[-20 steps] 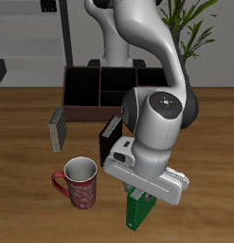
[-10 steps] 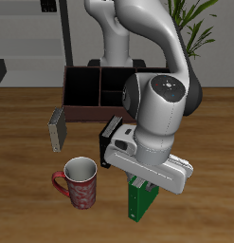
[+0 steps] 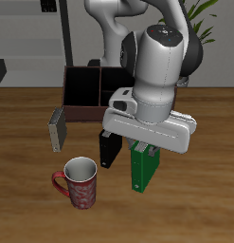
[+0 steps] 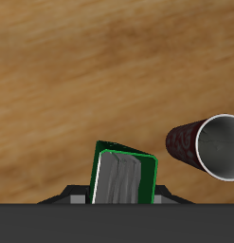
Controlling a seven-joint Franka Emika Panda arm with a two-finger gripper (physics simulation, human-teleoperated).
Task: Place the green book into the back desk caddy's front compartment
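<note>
Gripping green book point(image 3: 142, 167) in closed gripper point(image 3: 147, 144), raised above tabletop point(image 3: 208, 142) centre; caddy point(image 3: 90, 90) at back edge.

Even, soft light falls from above, and my white arm point(image 3: 158, 66) shows pale highlights without harsh glare. The table point(image 3: 24, 142) stays bright with only faint shadows beneath the mug point(image 3: 79, 182) and the books. Both pictures are small and coarse, and my wrist view renders the wood grain smeared and soft.

red mug point(image 3: 80, 181) upright, near front edge | black book point(image 3: 109, 149) | grey book point(image 3: 57, 129) farther back
</note>
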